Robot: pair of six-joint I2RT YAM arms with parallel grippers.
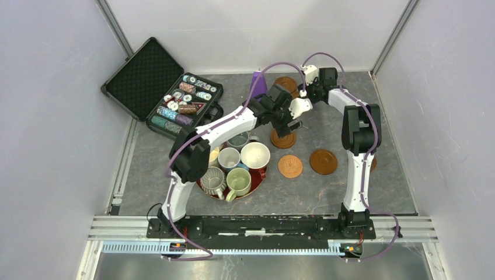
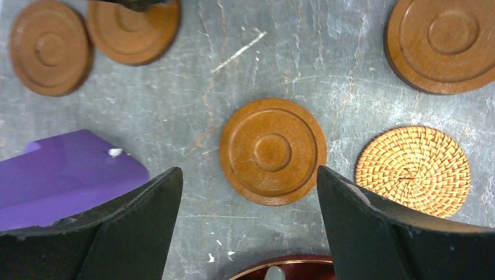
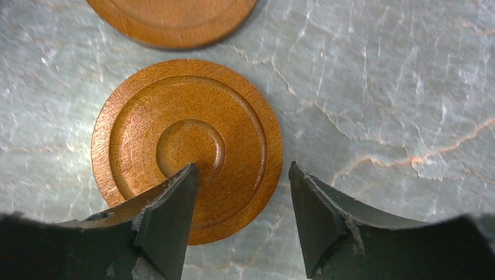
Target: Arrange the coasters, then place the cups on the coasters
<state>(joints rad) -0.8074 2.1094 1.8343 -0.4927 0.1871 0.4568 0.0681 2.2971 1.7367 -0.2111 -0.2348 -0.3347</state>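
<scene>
Brown coasters (image 1: 323,161) lie spread over the counter (image 1: 303,192), none bearing a cup yet. The left jaws stand wide and empty astride the middle coaster (image 2: 272,151), with the woven coaster (image 2: 413,171) just beside it. The right jaws, partly open and holding nothing, hang over the back coaster (image 3: 187,146), another lying near.

The risk, as I judge it, is that these discs are thin and flat. Closing jaws may skid off the rim or shove a disc into its neighbour. Both arms also work close together and could clash.

The purple cone (image 2: 64,175) crowds the left jaws. The cups (image 1: 255,155) sit together on the red tray (image 1: 260,174).
</scene>
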